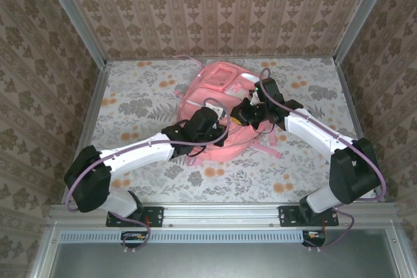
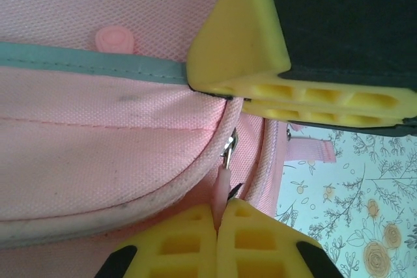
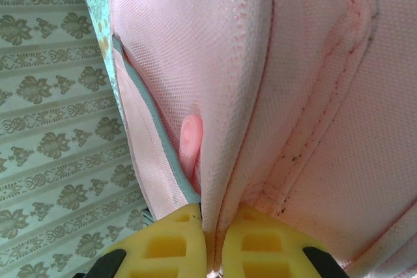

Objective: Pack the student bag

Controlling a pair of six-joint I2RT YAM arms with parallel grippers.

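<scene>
The student bag (image 1: 221,86), salmon-pink, lies in the middle of the flower-patterned desk (image 1: 140,99), with both arms reaching in over it from the near edge. In the left wrist view, the left tool (image 2: 217,211) has its yellow fingers pressed together on the pink zip pull (image 2: 224,190), which hangs from a small metal slider (image 2: 230,142) on a curved seam of the bag. The right tool (image 3: 210,226) is likewise pinched tight, clamped on a fold of the bag's pink fabric just beside a teal stripe (image 3: 153,128); a second pink pull tab (image 3: 190,138) sits above its fingertips, untouched. The step in hand appears to be working a zip, one arm bracing the cloth while the other takes the pull. Whether the pocket is being opened or closed cannot be told from here, and nothing of the bag's contents is visible. The next move would call for drawing the pull steadily along the curve of the seam, in line with the zip's teeth, while the right tool holds the fabric taut so that the soft bag does not bunch up or drag across the desk.
</scene>
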